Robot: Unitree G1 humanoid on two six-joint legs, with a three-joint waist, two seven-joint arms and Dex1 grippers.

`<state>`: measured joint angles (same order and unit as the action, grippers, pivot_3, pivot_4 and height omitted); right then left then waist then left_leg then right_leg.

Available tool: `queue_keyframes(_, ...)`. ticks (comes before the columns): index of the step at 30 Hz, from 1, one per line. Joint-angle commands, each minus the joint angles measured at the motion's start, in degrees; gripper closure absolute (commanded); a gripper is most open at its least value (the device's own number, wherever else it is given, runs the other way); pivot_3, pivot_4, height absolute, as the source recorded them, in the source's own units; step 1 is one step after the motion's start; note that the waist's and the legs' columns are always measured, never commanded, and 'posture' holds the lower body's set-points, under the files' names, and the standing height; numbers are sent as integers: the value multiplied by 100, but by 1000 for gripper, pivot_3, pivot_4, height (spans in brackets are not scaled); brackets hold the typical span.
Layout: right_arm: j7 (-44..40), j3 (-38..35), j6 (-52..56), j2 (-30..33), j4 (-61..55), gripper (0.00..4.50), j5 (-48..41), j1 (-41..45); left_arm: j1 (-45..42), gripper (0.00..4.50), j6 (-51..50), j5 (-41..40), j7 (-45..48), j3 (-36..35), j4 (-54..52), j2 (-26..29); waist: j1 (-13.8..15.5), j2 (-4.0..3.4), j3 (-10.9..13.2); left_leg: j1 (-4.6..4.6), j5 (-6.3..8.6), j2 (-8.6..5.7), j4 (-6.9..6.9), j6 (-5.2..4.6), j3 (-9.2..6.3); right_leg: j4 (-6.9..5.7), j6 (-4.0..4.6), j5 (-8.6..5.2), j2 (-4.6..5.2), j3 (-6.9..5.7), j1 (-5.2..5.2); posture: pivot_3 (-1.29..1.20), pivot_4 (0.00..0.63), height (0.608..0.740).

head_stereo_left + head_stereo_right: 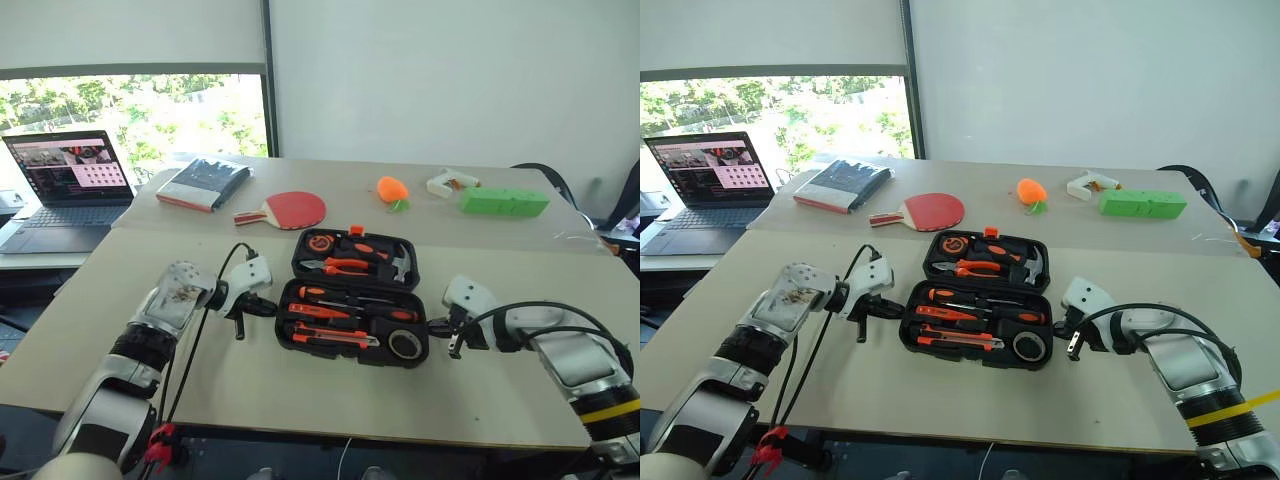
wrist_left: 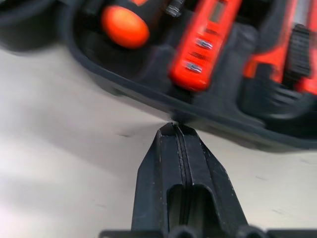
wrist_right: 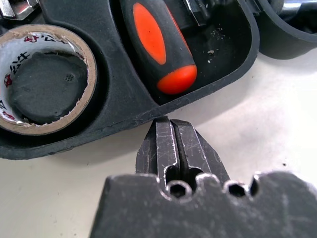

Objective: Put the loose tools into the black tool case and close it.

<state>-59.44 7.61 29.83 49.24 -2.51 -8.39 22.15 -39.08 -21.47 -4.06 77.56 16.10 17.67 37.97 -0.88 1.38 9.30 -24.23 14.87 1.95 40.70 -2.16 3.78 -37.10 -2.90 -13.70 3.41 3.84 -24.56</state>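
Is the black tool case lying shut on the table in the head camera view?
No: the black tool case lies open on the table, with orange-and-black tools sitting in both of its halves.

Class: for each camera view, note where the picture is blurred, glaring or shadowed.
Left eye view: bright window glare; table evenly lit. Left wrist view: the black tool case and its tools smeared, left gripper crisp. Right wrist view: tape roll sharp; soft shadow under the case rim.
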Motion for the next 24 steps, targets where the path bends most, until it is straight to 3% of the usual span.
queue_keyframes(1, -524, -145, -184, 78, -968, 4500, -555, -351, 482, 4460, -438, -584, 511, -12, -1311, 200, 11, 0, 0, 0, 1, 0, -6, -1, -5, 0, 0, -1, -1, 0, -1, 0, 150, 736)
queue_keyframes(9, -673, -413, -150, 385, -1887, 4500, -761, -1314, 1227, 4460, -865, -794, 392, -160, -2221, 643, 11, 2, 1, 9, 0, -1, 4, 0, -10, -2, 0, 0, 1, -1, 12, 0, 150, 736)
queue_keyframes(18, -496, -601, -166, 713, -1605, 4500, -562, -1444, 1162, 4460, -195, -369, 442, -259, -1430, 1578, 7, 2, 1, 43, -1, 1, 1, 2, -4, -2, 7, -1, -1, 3, 34, 0, 150, 736)
queue_keyframes(24, -331, -401, -285, 606, -1021, 4500, -295, -915, 359, 4460, -97, -308, 169, -222, -608, 1129, 51, 3, 2, 40, -1, -2, 4, 2, 9, -2, 5, -1, 0, 3, 34, 0, 150, 736)
